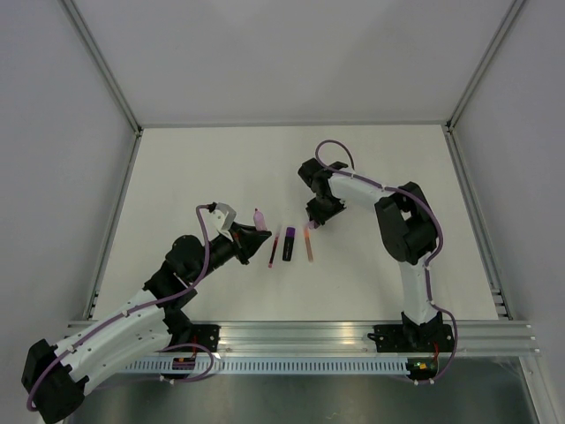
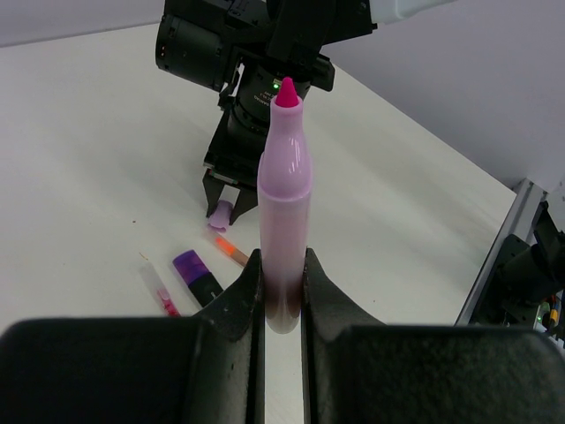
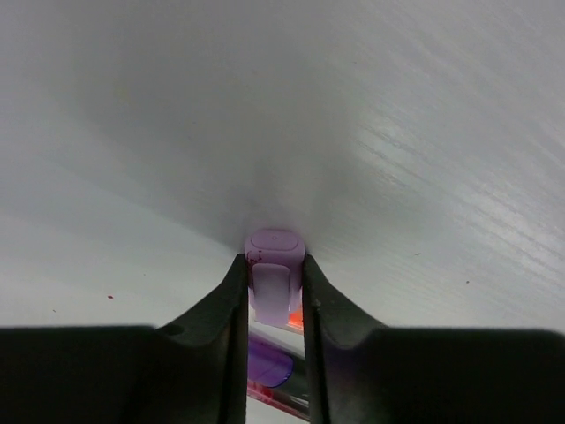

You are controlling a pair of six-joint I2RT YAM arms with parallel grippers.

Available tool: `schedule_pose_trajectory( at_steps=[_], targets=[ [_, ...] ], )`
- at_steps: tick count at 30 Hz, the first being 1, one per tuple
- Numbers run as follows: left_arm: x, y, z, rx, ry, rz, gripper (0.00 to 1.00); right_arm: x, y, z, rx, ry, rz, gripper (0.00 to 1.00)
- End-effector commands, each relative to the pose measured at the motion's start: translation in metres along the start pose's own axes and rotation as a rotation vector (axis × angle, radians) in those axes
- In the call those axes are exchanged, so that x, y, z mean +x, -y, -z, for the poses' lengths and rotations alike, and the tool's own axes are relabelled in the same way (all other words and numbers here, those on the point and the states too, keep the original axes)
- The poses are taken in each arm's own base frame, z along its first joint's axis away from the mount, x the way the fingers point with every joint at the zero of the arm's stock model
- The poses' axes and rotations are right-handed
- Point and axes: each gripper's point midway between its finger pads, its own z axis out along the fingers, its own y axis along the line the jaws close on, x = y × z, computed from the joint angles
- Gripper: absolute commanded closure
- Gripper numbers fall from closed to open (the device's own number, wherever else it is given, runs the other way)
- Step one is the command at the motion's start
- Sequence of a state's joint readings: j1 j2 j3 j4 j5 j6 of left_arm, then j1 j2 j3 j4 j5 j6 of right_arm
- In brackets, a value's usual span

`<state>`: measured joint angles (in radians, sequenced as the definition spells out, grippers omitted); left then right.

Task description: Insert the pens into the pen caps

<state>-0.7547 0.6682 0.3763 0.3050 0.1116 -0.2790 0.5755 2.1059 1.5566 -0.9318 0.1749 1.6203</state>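
Note:
My left gripper (image 1: 250, 238) is shut on a pale pink pen (image 1: 259, 216) with its magenta tip uncovered; in the left wrist view the pen (image 2: 284, 177) stands up between the fingers (image 2: 240, 291). My right gripper (image 1: 313, 221) is shut on a pale pink cap (image 3: 274, 274), low over the table; that cap also shows in the left wrist view (image 2: 221, 212). Between the grippers lie a thin red pen (image 1: 273, 248), a black marker with a purple end (image 1: 290, 244) and an orange pen (image 1: 308, 244). The pen tip is apart from the cap.
White table (image 1: 177, 177) with metal frame posts at the sides and a rail (image 1: 353, 336) along the near edge. The right arm's elbow (image 1: 406, 225) stands right of the pens. The left arm (image 1: 132, 318) reaches in from the lower left.

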Motion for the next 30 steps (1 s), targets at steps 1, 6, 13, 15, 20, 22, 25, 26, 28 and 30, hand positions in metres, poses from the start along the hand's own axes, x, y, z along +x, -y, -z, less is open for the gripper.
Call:
schedule_pose_trajectory(
  at_steps=[1, 6, 13, 15, 20, 22, 25, 26, 28, 30],
  targets=[
    [-0.011, 0.004, 0.0, 0.024, 0.041, -0.041, 0.98, -0.002, 0.017, -0.03, 0.042, 0.011, 0.107, 0.82],
    [-0.009, 0.005, 0.0, 0.031, 0.038, -0.038, 0.98, -0.018, 0.025, -0.037, 0.017, 0.083, 0.32, 1.0],
    [-0.006, 0.006, -0.003, 0.041, 0.021, -0.035, 0.98, -0.014, 0.017, -0.027, -0.162, 0.073, 0.585, 1.0],
    [-0.005, 0.008, -0.004, 0.052, 0.016, -0.032, 0.98, -0.02, 0.002, -0.005, -0.269, 0.12, 0.621, 1.0],
    [-0.003, 0.015, -0.007, 0.093, 0.001, -0.018, 0.98, -0.036, -0.023, 0.054, -0.456, 0.229, 0.68, 1.0],
    [0.0, 0.017, -0.01, 0.106, -0.015, -0.013, 0.98, -0.039, -0.028, 0.072, -0.521, 0.261, 0.73, 1.0],
    [0.005, 0.019, -0.014, 0.118, -0.036, -0.003, 0.98, -0.038, -0.037, 0.116, -0.674, 0.302, 0.791, 1.0],
    [0.005, 0.02, -0.015, 0.123, -0.039, 0.001, 0.98, -0.04, -0.042, 0.141, -0.748, 0.331, 0.788, 1.0],
    [0.007, 0.02, -0.018, 0.122, -0.048, 0.025, 0.98, -0.03, -0.044, 0.168, -0.853, 0.345, 0.843, 1.0],
    [0.004, 0.024, -0.02, 0.132, -0.046, 0.059, 0.98, -0.021, -0.037, 0.207, -0.955, 0.39, 0.87, 1.0]
  ],
)
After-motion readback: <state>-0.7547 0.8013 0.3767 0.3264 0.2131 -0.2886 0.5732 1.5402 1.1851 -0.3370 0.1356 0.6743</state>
